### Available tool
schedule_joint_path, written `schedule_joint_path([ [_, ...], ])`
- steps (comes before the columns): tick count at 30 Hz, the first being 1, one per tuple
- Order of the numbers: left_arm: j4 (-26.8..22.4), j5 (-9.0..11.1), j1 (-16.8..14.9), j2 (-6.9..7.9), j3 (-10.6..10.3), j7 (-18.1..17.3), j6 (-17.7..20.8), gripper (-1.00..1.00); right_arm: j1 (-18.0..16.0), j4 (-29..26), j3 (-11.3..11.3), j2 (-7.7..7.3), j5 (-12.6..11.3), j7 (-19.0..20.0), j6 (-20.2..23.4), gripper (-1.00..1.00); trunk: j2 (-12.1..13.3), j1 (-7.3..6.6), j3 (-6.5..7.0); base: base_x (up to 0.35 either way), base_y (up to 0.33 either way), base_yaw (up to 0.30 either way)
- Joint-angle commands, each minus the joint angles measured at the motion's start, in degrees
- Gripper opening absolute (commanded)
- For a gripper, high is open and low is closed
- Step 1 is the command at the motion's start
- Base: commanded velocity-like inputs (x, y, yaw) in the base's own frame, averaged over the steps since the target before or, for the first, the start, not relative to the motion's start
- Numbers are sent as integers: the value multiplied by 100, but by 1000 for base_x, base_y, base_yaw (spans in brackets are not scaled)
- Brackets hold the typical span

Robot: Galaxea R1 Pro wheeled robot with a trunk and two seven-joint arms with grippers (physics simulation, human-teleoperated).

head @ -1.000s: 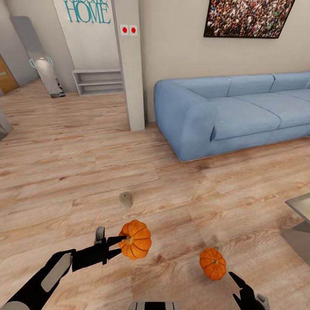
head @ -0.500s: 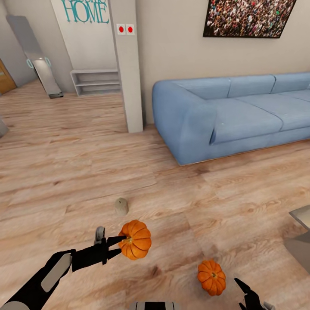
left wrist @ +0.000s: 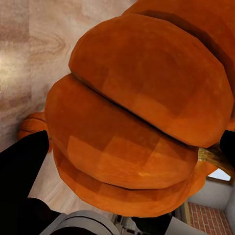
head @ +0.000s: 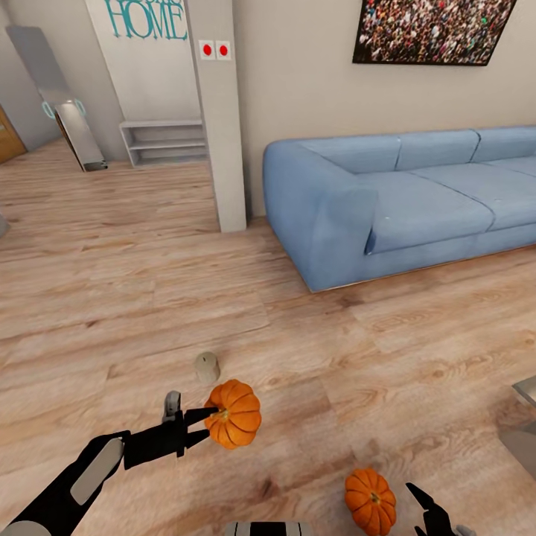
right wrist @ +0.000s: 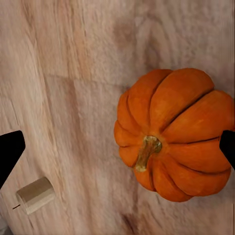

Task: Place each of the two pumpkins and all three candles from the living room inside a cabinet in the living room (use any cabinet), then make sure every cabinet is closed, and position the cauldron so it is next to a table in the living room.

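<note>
Sofa (head: 402, 201): blue, against the wall.
Held pumpkin (head: 234, 414): clenched in left pincer (head: 209, 420), stem sideways toward it, well before sofa.
Floor pumpkin (head: 371, 501): upright, stem up, beneath spread right pincer (head: 428, 506).
Candle (head: 206, 367): upright on floor, sofa-side of held pumpkin.

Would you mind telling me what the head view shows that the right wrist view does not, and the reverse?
Head view alone: the blue sofa, the wall picture, the HOME lettering, and the left gripper shut on a pumpkin. Right wrist view alone: the open right gripper's two dark fingertips either side of the floor pumpkin, whose stem points at the camera. Both: that floor pumpkin, a candle and the wood floor.
</note>
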Motion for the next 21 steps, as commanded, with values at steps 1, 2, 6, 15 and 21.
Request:
schedule_joint_path([
  [1, 0, 33, -4, 5, -12, 1, 25, -100, -2, 3, -1, -1, -51, -42, 46, 100, -2, -1, -4, 7, 0, 0],
  [2, -1, 33, -1, 5, -9, 1, 25, -100, -2, 3, -1, -1, -51, -107, 45, 100, -2, -1, -4, 4, 0, 0],
  [6, -2, 36, 0, 5, -4, 1, 27, -100, -2, -4, -1, -1, -54, -307, 43, 100, -3, 1, -26, 1, 0, 0],
  [15, -2, 36, 1, 5, -3, 1, 22, -100, -9, -5, 6, 4, -41, -352, 18, 100, -15, 25, -226, 0, 0, 0],
  [21, -2, 36, 3, 5, -3, 1, 21, -100, -11, -14, 11, 7, -26, -357, -2, 100, -23, 40, -359, 0, 0, 0],
])
